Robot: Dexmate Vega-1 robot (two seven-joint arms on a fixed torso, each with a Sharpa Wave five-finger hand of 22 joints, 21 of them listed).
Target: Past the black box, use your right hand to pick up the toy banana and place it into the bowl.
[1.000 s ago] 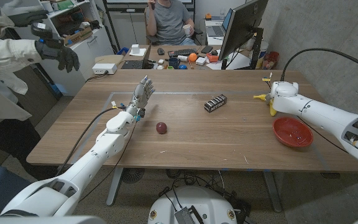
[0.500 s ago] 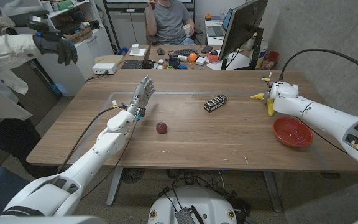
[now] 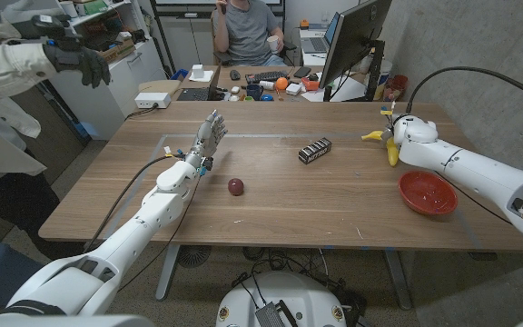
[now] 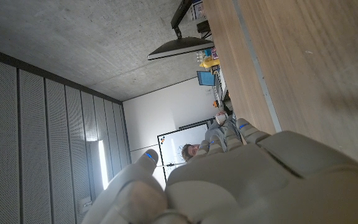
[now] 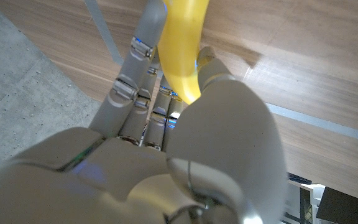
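Head view: banana (image 3: 389, 146), one, held in right hand (image 3: 405, 133), now raised off the table and nearer the far edge than a second ago; lift looks under way, transfer to bowl (image 3: 428, 193) not yet made. Bowl, one, red, near edge, holding nothing. Black box (image 3: 315, 150), one. Dark red fruit (image 3: 235, 187), one. Left hand (image 3: 209, 136), fingers spread, holding nothing, unmoved.

Left wrist view: left hand (image 4: 241, 180), nothing in it.

Right wrist view: right hand (image 5: 166, 143) clasping banana (image 5: 182, 46) between fingers (image 5: 132, 68) and thumb, above the wood.
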